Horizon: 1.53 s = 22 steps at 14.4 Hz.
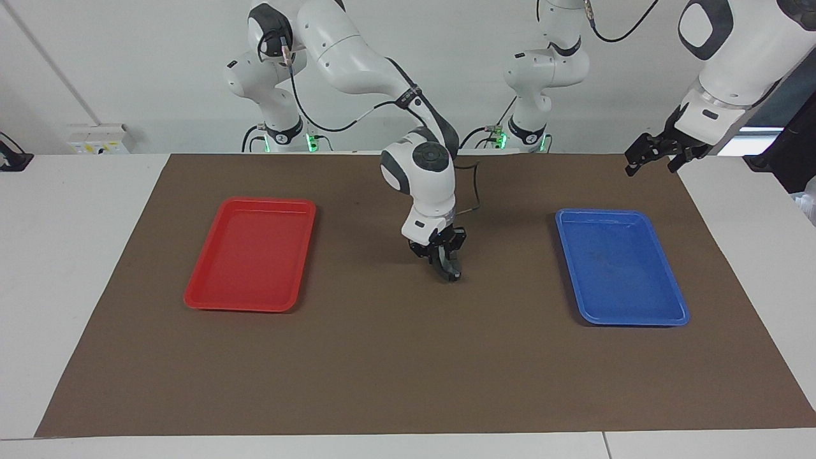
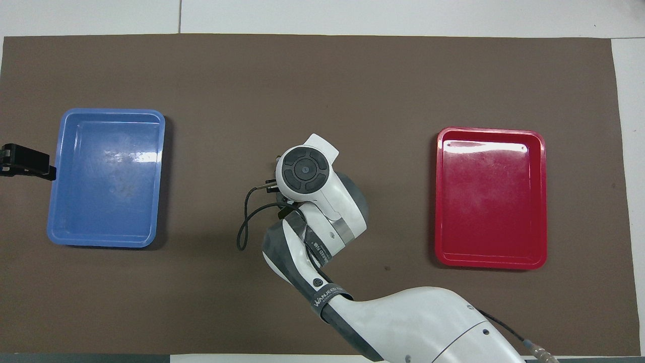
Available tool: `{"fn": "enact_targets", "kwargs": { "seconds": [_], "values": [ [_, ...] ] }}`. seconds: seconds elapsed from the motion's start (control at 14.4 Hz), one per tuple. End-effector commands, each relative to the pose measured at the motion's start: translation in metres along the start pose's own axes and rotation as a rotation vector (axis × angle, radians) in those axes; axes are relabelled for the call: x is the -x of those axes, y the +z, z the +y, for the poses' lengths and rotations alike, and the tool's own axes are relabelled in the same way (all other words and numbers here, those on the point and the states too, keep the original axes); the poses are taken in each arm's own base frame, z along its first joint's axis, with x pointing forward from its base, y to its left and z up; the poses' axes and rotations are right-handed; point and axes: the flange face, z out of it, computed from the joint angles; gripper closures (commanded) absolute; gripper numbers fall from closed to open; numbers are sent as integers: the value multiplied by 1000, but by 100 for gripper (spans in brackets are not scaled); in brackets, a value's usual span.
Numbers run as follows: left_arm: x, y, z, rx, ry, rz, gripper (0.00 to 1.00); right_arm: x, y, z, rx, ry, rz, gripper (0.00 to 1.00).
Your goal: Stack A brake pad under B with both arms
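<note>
My right gripper (image 1: 448, 268) points down over the middle of the brown mat (image 1: 408, 357), low above it. It is shut on a small dark-grey piece (image 1: 451, 270) that looks like the A brake pad, held on edge; only a sliver shows between the fingers. In the overhead view the right arm's wrist (image 2: 305, 171) covers the gripper and the pad. The long crescent-shaped B pad is not in view. My left gripper (image 1: 653, 162) hangs open and empty, raised over the mat's edge at the left arm's end, and it shows at the overhead view's edge (image 2: 25, 164).
A red tray (image 1: 252, 255) lies empty on the mat toward the right arm's end, also in the overhead view (image 2: 491, 196). A blue tray (image 1: 618, 264) lies empty toward the left arm's end, also in the overhead view (image 2: 108, 176).
</note>
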Motion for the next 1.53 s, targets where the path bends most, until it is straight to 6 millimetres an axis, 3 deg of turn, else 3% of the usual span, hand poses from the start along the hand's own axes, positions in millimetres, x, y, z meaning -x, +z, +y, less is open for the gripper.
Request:
{"fn": "enact_targets", "kwargs": {
  "seconds": [0.0, 0.55, 0.83, 0.97, 1.04, 1.11, 1.46],
  "values": [
    [5, 5, 6, -10, -21, -6, 1, 8, -2, 3, -16, -18, 17, 99],
    [6, 4, 9, -11, -9, 10, 1, 12, -2, 0, -18, -15, 17, 98],
    [6, 4, -4, -6, -35, 9, 1, 11, -2, 0, -25, -15, 29, 91],
    [6, 4, -5, -6, -36, 9, 1, 11, -2, -1, -26, -11, 28, 64],
    [6, 4, -3, -7, -33, 9, 1, 11, -3, -2, -28, -11, 31, 28],
    [6, 4, -3, -7, -33, 9, 1, 11, -4, -3, -27, -14, 33, 0],
    [6, 4, -3, -7, -33, 9, 1, -9, -34, -5, -29, -6, 46, 0]
  ]
}}
